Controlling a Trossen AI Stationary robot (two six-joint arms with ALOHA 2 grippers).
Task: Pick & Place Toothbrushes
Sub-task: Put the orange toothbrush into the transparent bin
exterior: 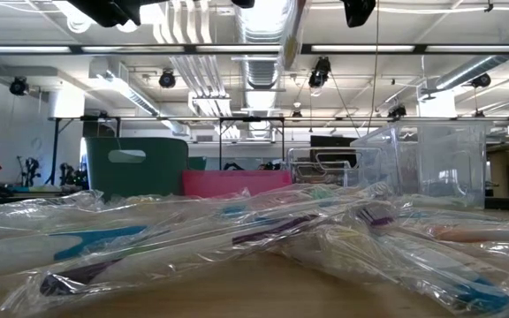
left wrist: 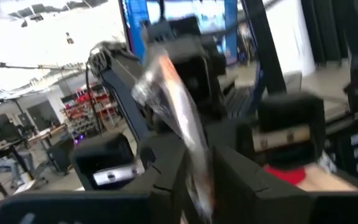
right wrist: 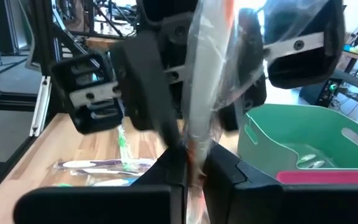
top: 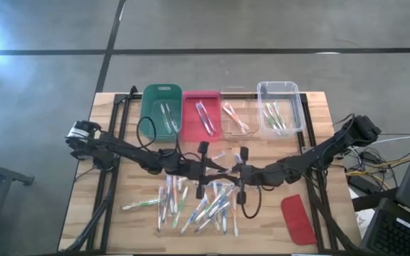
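Meeting over the middle of the table [top: 119, 128], both grippers hold one wrapped toothbrush [right wrist: 207, 81] between them, its orange accent showing through the clear sleeve. We see the right gripper [right wrist: 193, 167] with its fingers pressed together on the lower end of that wrapped toothbrush, the sleeve rising upright out of the pinch. The left gripper [left wrist: 199, 168] has the same toothbrush running down between its fingers, which stand a little apart around it; we cannot tell whether they touch the plastic.

Below the two grippers, toward six o'clock in the high view, we find the loose toothbrushes [top: 191, 203] scattered in a heap on the wood, each in its own clear wrapper, with green, blue and purple accents.

At twelve o'clock a row of four bins stands along the far edge: a green bin [top: 162, 110], a pink bin [top: 201, 114], a small clear bin [top: 235, 117] and a larger clear bin [top: 279, 107], each holding a few toothbrushes. Near five o'clock a flat red lid [top: 297, 219] lies on the table, well apart from the heap.
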